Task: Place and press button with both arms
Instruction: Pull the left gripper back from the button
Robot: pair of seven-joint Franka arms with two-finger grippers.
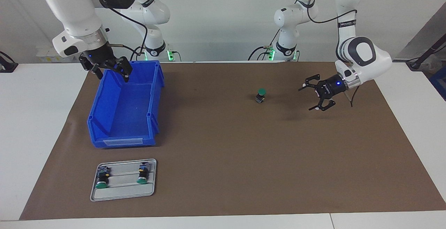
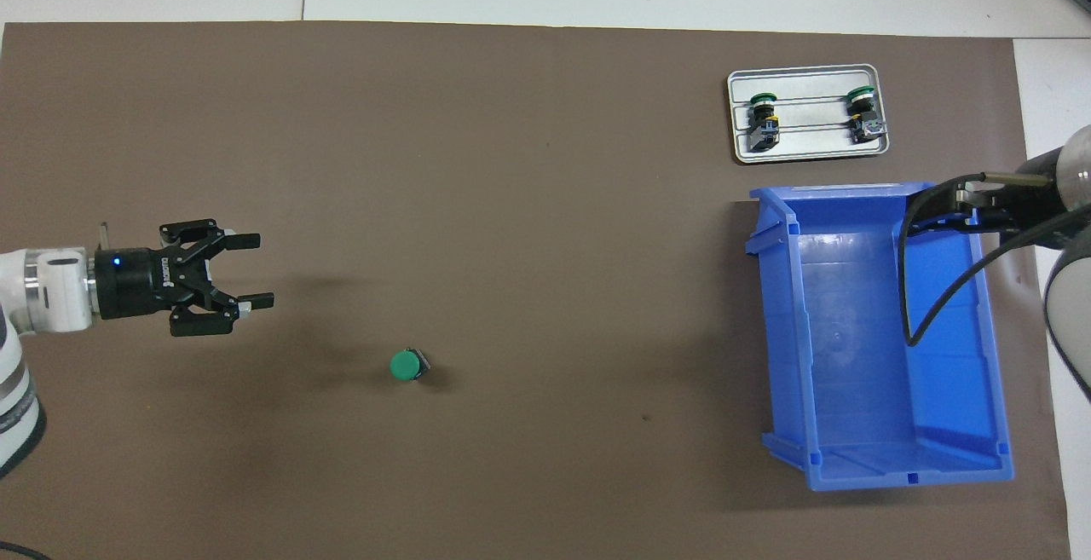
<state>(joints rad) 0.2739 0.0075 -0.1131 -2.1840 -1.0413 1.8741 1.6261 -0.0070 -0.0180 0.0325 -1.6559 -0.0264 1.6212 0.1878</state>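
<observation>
A green-capped button (image 1: 261, 95) stands upright on the brown mat (image 1: 223, 159), cap up and free of any grip, roughly midway along the table and toward my left arm's end — a placement that reads as deliberate, since a cap facing the ceiling is one I can push straight down. My left gripper (image 1: 312, 98) hangs in the air just to one side of it, over bare mat, wrist laid nearly level and fingers spread wide with nothing between them; I judge that sideways pose suits steadying the black body rather than pressing. My right gripper (image 1: 110, 71) is well apart, poised over the rim of the blue bin (image 1: 104, 131) at my right arm's end, at the wall farthest from me, fingers likewise released and holding nothing — the bin's floor looks bare. Farther from me than the bin, a small grey tray (image 1: 122, 192) carries two more buttons (image 1: 102, 179) lying on their sides in its grooves, caps pointing away from me, kept in order for later turns. As I read it, the placing looks done and the press is not; the risk is tipping so small a switch with a glancing touch.
</observation>
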